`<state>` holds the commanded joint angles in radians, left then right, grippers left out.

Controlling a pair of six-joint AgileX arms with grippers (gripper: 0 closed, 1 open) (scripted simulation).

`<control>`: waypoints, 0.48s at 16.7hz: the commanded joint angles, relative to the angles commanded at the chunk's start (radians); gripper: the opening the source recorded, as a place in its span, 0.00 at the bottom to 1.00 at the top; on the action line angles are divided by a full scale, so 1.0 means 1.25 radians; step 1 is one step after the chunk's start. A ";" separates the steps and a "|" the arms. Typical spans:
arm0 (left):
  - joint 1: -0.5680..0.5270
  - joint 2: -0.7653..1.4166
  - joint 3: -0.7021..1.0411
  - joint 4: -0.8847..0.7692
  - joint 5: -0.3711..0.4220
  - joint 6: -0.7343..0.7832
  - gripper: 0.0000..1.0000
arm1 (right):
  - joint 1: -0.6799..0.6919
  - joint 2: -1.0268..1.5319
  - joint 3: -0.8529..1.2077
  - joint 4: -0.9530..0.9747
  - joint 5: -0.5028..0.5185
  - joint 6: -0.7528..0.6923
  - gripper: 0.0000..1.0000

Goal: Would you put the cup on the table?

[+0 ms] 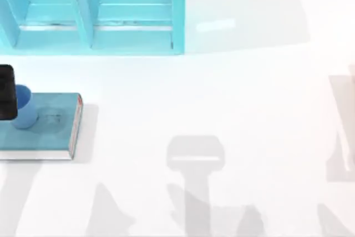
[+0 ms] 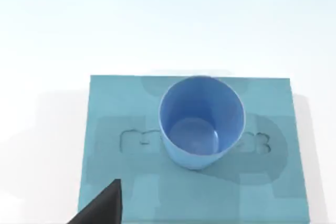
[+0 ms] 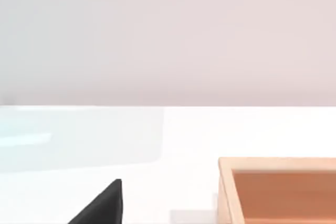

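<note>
The blue cup (image 1: 23,107) stands upright on the teal book (image 1: 52,129), which lies flat at the table's (image 1: 222,98) far left, cut off by the left edge of the top view. In the left wrist view the cup (image 2: 202,121) sits mouth up toward the far edge of the book's cover (image 2: 131,187), with bare cover to its sides and below it and its rim reaching about to that edge.

A black part of the left arm (image 1: 6,92) hangs at the left edge of the top view, just beside the cup and partly over it. One dark fingertip (image 2: 105,205) of the left gripper shows apart from the cup; how far the claw stands open I cannot tell, and it grips nothing visible.

To the right of the book the white table is open across its middle. The light-blue shelf cabinet (image 1: 94,12) stands along the far edge, apart from the book.

The right wrist view shows a dark fingertip (image 3: 105,203) over the table, near a wooden box (image 3: 278,190); that claw's opening cannot be told either.
</note>
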<state>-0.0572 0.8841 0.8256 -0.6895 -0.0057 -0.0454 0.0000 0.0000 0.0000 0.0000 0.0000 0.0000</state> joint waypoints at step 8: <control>-0.033 0.619 0.550 -0.443 -0.010 -0.017 1.00 | 0.000 0.000 0.000 0.000 0.000 0.000 1.00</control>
<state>-0.0985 1.6581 1.5128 -1.2432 -0.0184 -0.0671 0.0000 0.0000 0.0000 0.0000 0.0000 0.0000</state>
